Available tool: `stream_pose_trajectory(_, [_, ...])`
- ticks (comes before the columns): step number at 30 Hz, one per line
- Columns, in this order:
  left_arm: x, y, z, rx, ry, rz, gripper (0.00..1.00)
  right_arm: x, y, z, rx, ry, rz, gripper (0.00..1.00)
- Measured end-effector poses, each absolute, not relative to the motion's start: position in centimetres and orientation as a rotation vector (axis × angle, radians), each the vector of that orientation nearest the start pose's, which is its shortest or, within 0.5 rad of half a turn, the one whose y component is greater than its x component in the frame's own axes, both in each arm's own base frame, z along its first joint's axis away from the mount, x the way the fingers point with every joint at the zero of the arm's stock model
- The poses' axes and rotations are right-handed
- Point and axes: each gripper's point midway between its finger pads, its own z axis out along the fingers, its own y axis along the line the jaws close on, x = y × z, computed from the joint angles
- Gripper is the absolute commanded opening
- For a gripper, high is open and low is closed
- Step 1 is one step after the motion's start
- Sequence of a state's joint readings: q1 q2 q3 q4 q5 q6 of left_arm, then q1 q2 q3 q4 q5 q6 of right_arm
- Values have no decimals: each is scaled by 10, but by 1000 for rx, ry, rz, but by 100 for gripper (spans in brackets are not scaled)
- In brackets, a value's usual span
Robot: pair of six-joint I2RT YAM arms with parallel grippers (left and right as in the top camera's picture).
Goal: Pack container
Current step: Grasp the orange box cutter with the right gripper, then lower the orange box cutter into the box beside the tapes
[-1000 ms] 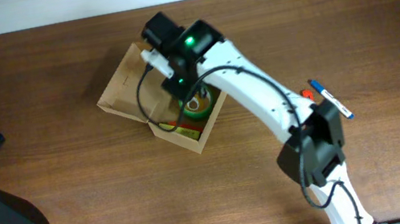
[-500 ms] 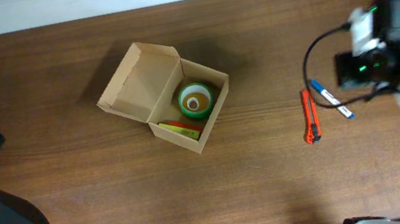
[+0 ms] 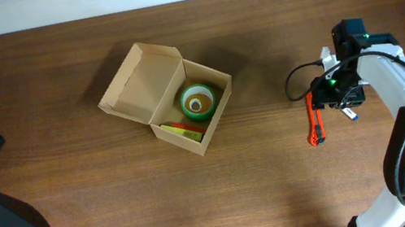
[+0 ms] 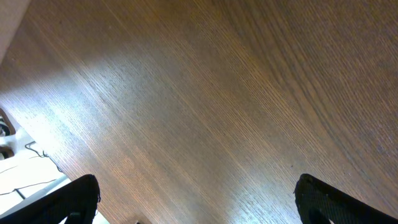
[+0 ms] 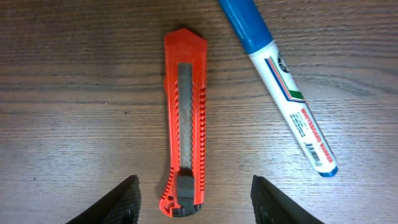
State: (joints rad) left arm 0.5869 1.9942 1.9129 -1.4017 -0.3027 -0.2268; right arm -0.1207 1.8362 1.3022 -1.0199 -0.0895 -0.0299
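The container (image 3: 142, 88) sits a little left of the bench's middle, closer to the far edge, turned at an angle. Its flap lid is thrown back toward the far left corner, which leaves the mouth free for loading from above. A green tape roll (image 3: 198, 102) lies flat inside, with a yellow and red item (image 3: 181, 131) against the near wall; what that item is cannot be made out. Two things are not yet packed, both lying right of the middle: an orange cutter (image 5: 185, 149) and, just beside it but apart, a blue-and-white marker (image 5: 286, 87). The right gripper (image 5: 198, 202) hangs low over the cutter with its jaws partly open and nothing in them. The fingers stand either side of the cutter's butt end, apparently lined up to close across its narrow width. The marker lies outside that span, so it is probably meant for a separate trip. The left gripper (image 4: 199, 202) is parked by the left edge, jaws wide apart and empty over bare wood, clear of the box.
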Motion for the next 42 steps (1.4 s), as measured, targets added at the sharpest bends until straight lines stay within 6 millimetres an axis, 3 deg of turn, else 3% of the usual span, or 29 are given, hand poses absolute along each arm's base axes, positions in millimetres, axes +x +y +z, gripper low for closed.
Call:
stream_pose_trajectory(5, [303, 263, 157, -1235, 2813, 485, 100, 332, -2, 37, 44, 3136, 145, 58])
stream_pose_trajectory(15, [303, 263, 157, -1234, 2813, 485, 100, 321, -4, 3, 50, 3236, 131, 56])
stream_pose_trajectory(16, [303, 263, 157, -1235, 2813, 485, 100, 319, -4, -1, 50, 3248, 130, 51])
stream_pose_trajectory(19, [303, 263, 157, -1234, 2813, 485, 100, 320, -8, -2, 57, 3249, 98, 4])
stream_pose_trajectory(28, [303, 263, 157, -1234, 2813, 485, 100, 332, -6, 4, 54, 3234, 125, 4])
stream_pose_trajectory(32, [303, 263, 157, -1235, 2813, 485, 100, 372, -8, 44, 46, 3144, 116, 4])
stream_pose_trajectory(36, [303, 263, 157, -1235, 2814, 486, 100, 416, -10, 108, 36, 3003, 102, 4])
stream_pose_trajectory(40, [304, 263, 157, -1234, 2812, 485, 100, 455, -1, 202, -23, 2790, 87, 4])
stream_pose_trajectory(42, [303, 263, 157, -1234, 2813, 485, 100, 467, 22, 255, -115, 2655, 92, 4])
